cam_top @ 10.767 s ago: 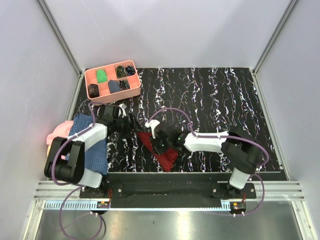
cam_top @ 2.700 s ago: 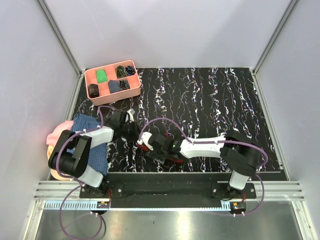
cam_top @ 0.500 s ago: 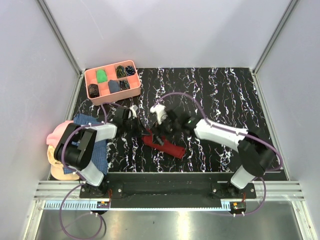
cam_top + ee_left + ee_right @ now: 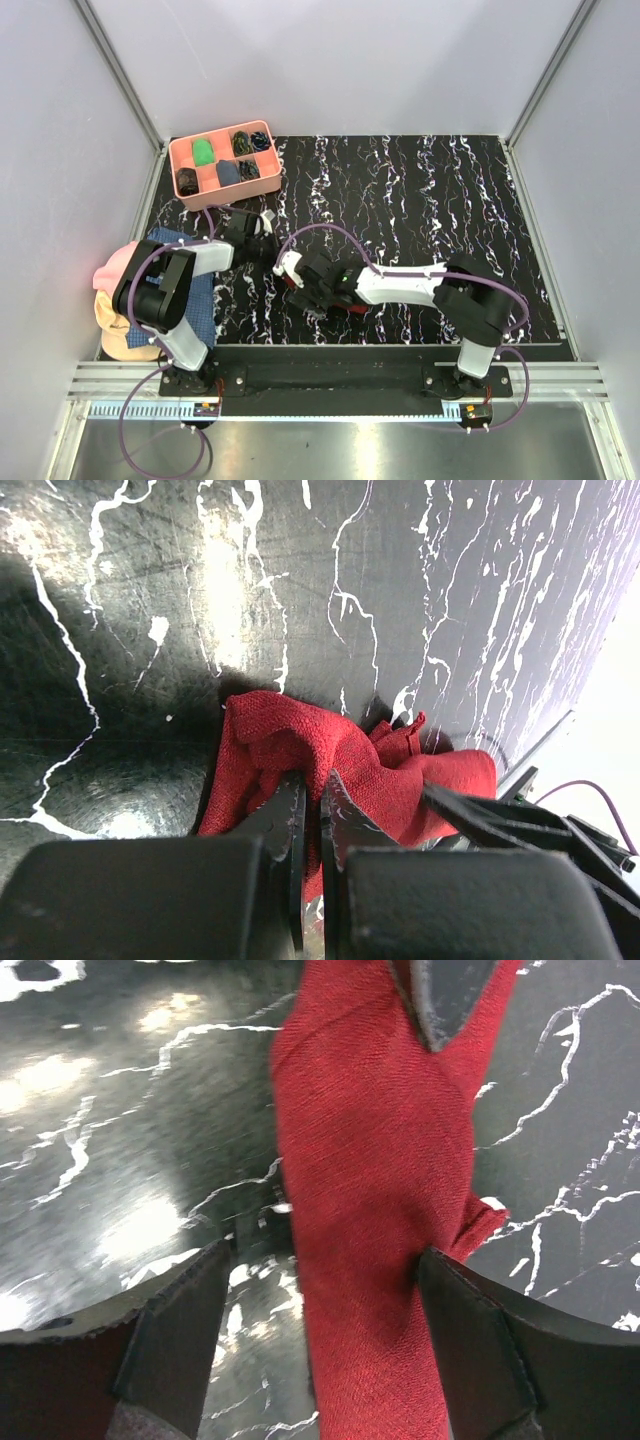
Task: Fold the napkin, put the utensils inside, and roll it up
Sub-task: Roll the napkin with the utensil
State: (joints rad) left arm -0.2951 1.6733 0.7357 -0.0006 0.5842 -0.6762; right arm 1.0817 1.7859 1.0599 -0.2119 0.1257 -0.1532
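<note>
The napkin (image 4: 370,1210) lies on the black marbled table as a narrow dark red roll. My right gripper (image 4: 325,1252) stands open astride it, one finger (image 4: 170,1340) on each side. In the top view the right gripper (image 4: 305,280) covers nearly all of the napkin. In the left wrist view the napkin's bunched end (image 4: 340,745) lies just past my left gripper (image 4: 313,780), which is shut with its tips at the cloth. Cloth shows pinched between them. The left gripper (image 4: 265,228) sits just left of the right one. The utensils are hidden.
A pink compartment tray (image 4: 268,150) of small items stands at the table's back left. A blue checked cloth (image 4: 200,300) and a pink cloth (image 4: 112,268) lie at the left edge under my left arm. Grey walls enclose the table.
My right gripper has opened wide and moved toward the near left, down over the rolled napkin. The left gripper has closed at the napkin's end.
</note>
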